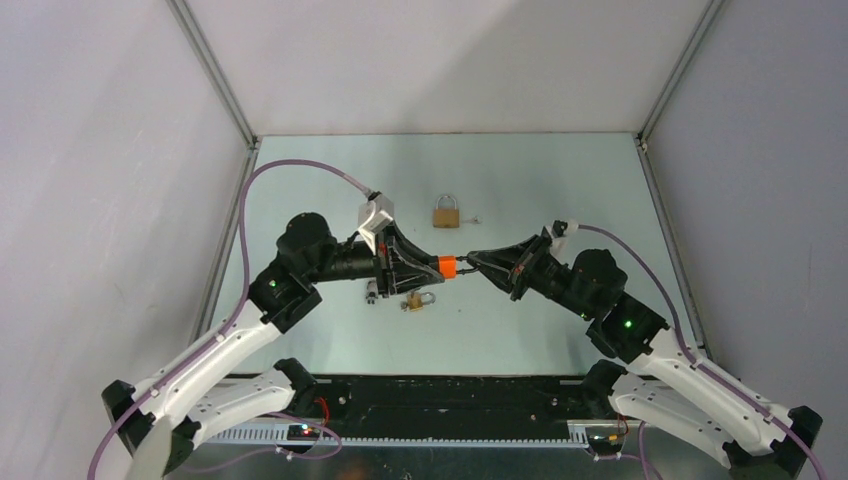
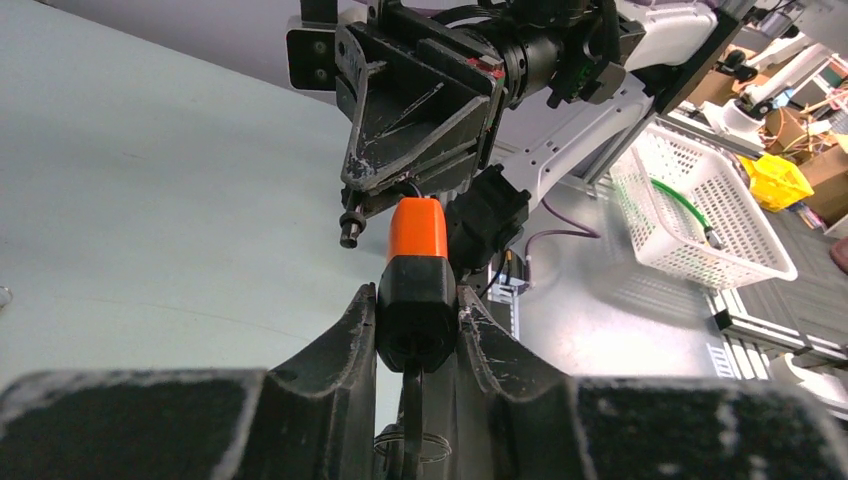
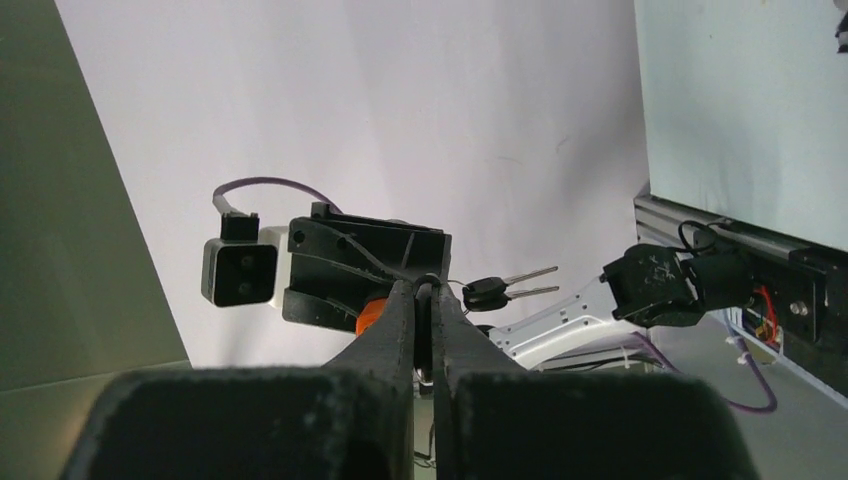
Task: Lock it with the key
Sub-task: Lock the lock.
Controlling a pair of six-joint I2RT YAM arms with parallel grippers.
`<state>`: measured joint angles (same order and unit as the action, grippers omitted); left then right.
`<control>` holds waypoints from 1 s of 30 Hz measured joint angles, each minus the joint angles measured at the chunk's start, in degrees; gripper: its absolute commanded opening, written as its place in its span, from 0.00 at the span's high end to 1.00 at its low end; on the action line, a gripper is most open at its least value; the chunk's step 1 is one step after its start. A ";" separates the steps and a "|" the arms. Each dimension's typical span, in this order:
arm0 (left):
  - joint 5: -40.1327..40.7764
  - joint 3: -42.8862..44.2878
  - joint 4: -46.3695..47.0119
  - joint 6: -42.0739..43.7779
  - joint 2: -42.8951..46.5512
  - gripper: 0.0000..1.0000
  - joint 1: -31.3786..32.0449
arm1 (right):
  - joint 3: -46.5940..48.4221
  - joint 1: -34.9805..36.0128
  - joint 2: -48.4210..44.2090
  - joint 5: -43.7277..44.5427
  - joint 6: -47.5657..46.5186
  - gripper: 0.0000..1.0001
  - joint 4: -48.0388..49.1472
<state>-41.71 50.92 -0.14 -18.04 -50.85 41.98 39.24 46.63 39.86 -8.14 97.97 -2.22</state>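
orange-tipped lock sits clamped in left claw, meeting right claw.

Mid-table blocked: left gripper, clamped on orange-and-black plastic block, meets closed tips of right gripper at the block's orange end. Together the arms form one bar across the pale green table. Large brass padlock sits just beyond the bar, centre. Small brass padlock and silver keys lie under and near side of left gripper. Open table in both far corners and along the right side. White enclosure walls close off both sides.
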 measured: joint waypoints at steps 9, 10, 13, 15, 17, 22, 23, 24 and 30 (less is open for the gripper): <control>0.57 2.16 0.04 -6.84 -1.81 1.00 0.09 | 0.00 -0.26 -1.40 1.22 -15.45 1.00 5.49; 0.70 2.27 0.17 -7.67 -1.90 1.00 0.11 | 0.00 -0.31 -1.51 1.16 -18.34 1.00 6.60; 1.16 2.36 0.87 -10.45 -2.03 1.00 0.28 | -0.02 -0.37 -1.99 0.20 -27.89 1.00 9.73; 1.22 2.58 1.03 -12.13 -2.25 1.00 0.37 | 0.00 -0.50 -2.12 -0.74 -32.85 1.00 11.47; 1.14 3.30 1.09 -13.79 -2.91 1.00 0.37 | -0.02 -0.79 -2.32 -1.81 -37.81 1.00 13.44; 0.61 4.17 1.66 -16.55 -4.07 1.00 0.39 | -1.55 -1.09 -3.45 -3.58 -45.81 1.00 18.38; 0.48 4.17 1.64 -16.72 -4.17 1.00 0.42 | -1.97 -1.09 -3.63 -4.02 -46.99 1.00 19.19; 0.39 4.17 1.60 -16.85 -4.17 1.00 0.42 | -2.32 -1.09 -3.74 -4.35 -47.89 1.00 19.91; 0.35 4.17 1.38 -17.09 -4.15 1.00 0.55 | -3.45 -0.96 -3.65 -6.60 -52.22 1.00 24.00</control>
<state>-41.36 55.09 1.23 -35.14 -55.00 42.52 35.79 45.67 36.21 -14.74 45.76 21.78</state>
